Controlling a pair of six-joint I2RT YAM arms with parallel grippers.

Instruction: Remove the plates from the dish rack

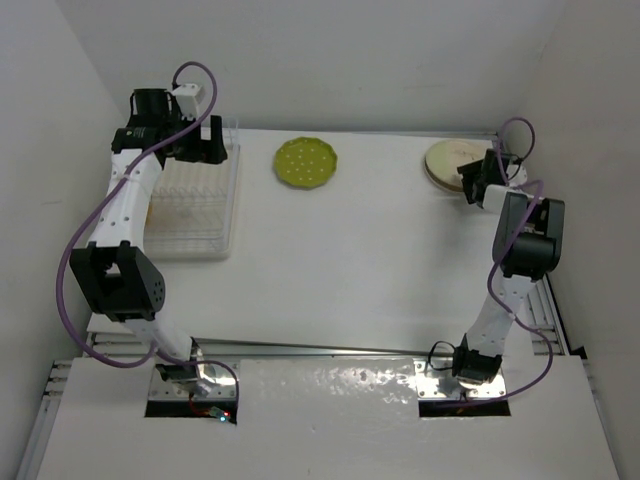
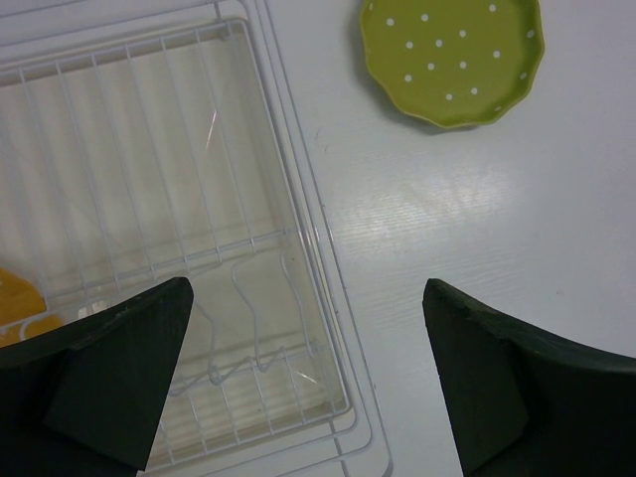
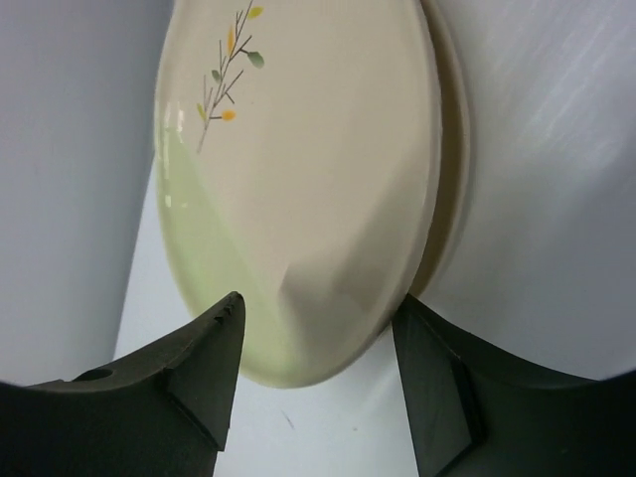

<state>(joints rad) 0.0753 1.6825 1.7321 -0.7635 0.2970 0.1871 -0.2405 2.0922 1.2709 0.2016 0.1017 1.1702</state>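
Note:
The dish rack (image 1: 190, 210) stands at the table's left; its wire slots fill the left part of the left wrist view (image 2: 149, 189). An orange-yellow plate (image 2: 15, 308) shows at the left edge of that view, in the rack. My left gripper (image 1: 205, 145) hovers open and empty over the rack's far right corner (image 2: 308, 298). The lime green dotted plate (image 1: 306, 162) lies flat on the table (image 2: 452, 55). The cream plate (image 1: 448, 162) with a twig motif (image 3: 308, 179) lies on another plate whose rim (image 3: 459, 149) shows beneath. My right gripper (image 1: 482, 180) is open, its fingers either side of the cream plate's near edge (image 3: 318, 308).
White walls close in behind and on both sides. The rack's far edge is close to the back wall. The plate stack sits near the table's far right corner.

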